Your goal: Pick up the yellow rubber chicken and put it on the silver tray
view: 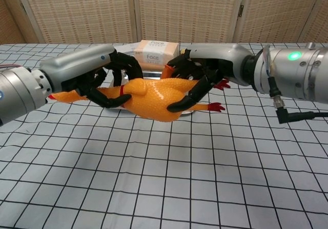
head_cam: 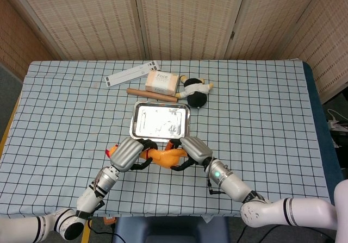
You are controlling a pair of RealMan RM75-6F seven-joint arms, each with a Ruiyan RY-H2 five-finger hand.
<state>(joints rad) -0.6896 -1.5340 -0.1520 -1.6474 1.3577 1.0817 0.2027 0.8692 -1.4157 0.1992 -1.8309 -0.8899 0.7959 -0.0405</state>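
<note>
Currently gripping yellow rubber chicken (view: 154,98) with left hand (view: 97,75) at neck and right hand (view: 205,73) at body, just before silver tray (head_cam: 160,120).

Bare tray (head_cam: 140,124) — box (head_cam: 161,82) behind

You have a yellow-orange rubber chicken (view: 154,100) lying lengthwise, stretched left to right and lifted clear of the checked cloth. Its body is plump and bumpy, with a red band at the neck, a thin neck running out to the left, and small red feet poking out at the right end. Just behind it sits the silver tray (head_cam: 138,130), a shallow rectangular metal dish with rounded corners and a shiny, reflective floor, resting flat on the cloth. From above, the chicken hangs just beside the tray's near edge, not on it.
</note>
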